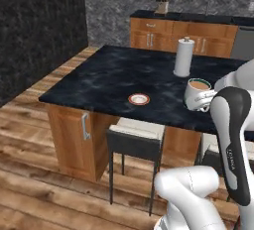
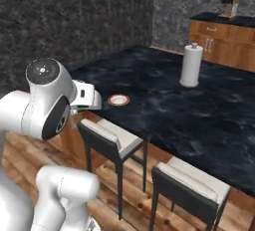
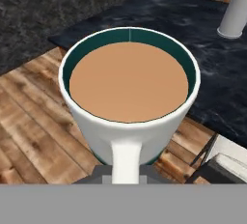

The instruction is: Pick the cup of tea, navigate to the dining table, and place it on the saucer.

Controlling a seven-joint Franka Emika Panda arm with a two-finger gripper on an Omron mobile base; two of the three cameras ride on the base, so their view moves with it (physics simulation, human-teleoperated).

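Observation:
The cup of tea (image 3: 129,88) is a white mug full of light brown liquid, with its handle pointing down between my fingers. My gripper (image 3: 126,174) is shut on that handle. In the left base view the cup of tea (image 1: 197,94) hangs in the air by the near edge of the dining table (image 1: 94,78), with my gripper (image 1: 208,99) partly hidden behind my own arm. The saucer (image 1: 139,99), white with an orange-red rim, lies on the black marble top to the left of the cup. From the other side, the saucer (image 2: 118,99) sits near the table's (image 2: 164,93) front edge.
A white paper-towel roll (image 1: 184,57) stands upright further back on the table. Two dark chairs with pale seats (image 2: 112,134) (image 2: 191,181) are tucked under the near edge. A wall counter with a coffee machine (image 1: 161,3) runs behind. Wooden floor (image 1: 30,164) lies to the left.

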